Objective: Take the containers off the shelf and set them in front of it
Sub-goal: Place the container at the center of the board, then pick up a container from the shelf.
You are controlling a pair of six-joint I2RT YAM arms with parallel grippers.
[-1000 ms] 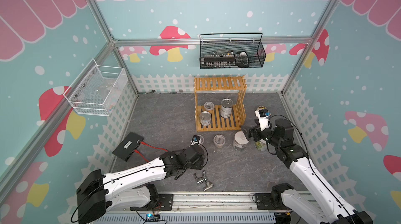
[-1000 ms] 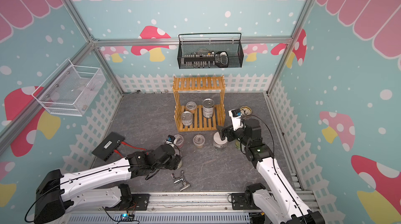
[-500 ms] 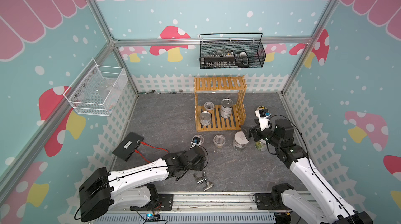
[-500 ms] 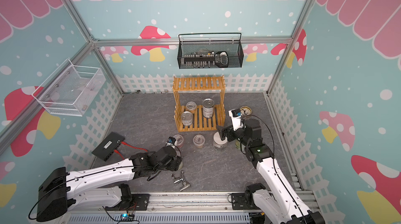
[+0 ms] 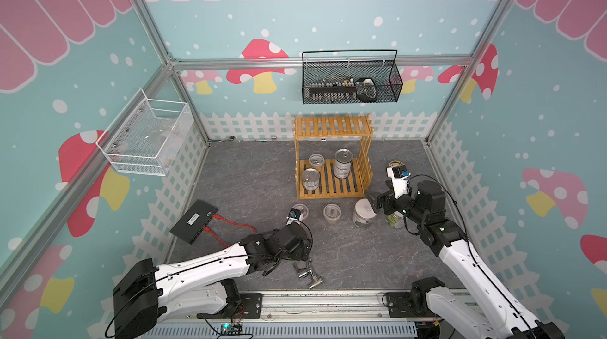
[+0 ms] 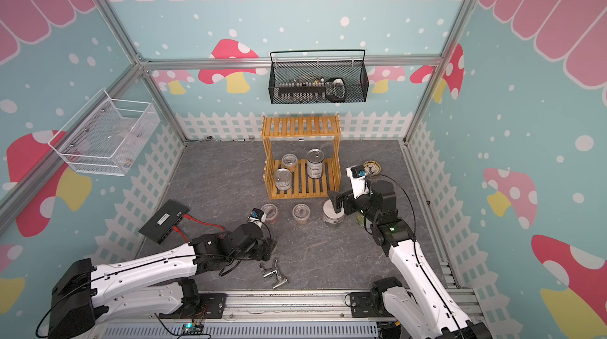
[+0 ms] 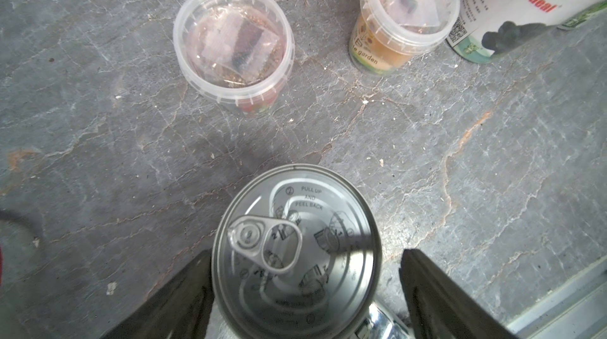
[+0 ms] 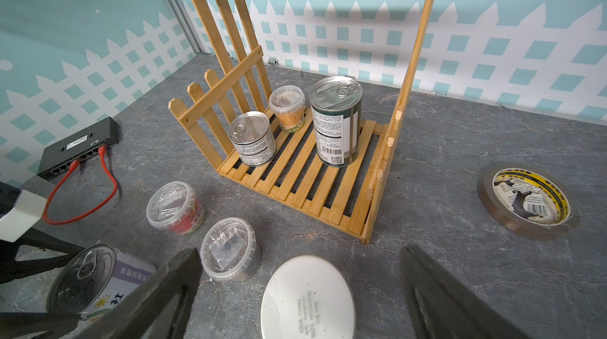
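— Right, the left wrist camera gives us the pull-tab tin [image 7: 295,248] standing on the floor between the spread fingers of the left gripper [image 7: 305,255], a clear gap on one side; both top views bury it under the arm.
— And the right gripper [image 8: 300,250]?
— Jaws wide, over the white-lidded jar [image 8: 308,298]. In front of the shelf [image 8: 295,170]: a red-labelled tub [image 8: 174,207] and a clear tub [image 7: 404,15], sachets under both lids. A top view adds a green-filled jar [image 5: 394,220] behind that arm.
— On the shelf?
— Lower tier: short tin [image 8: 251,142], tall tin [image 8: 336,120], clear tub [image 8: 289,107].
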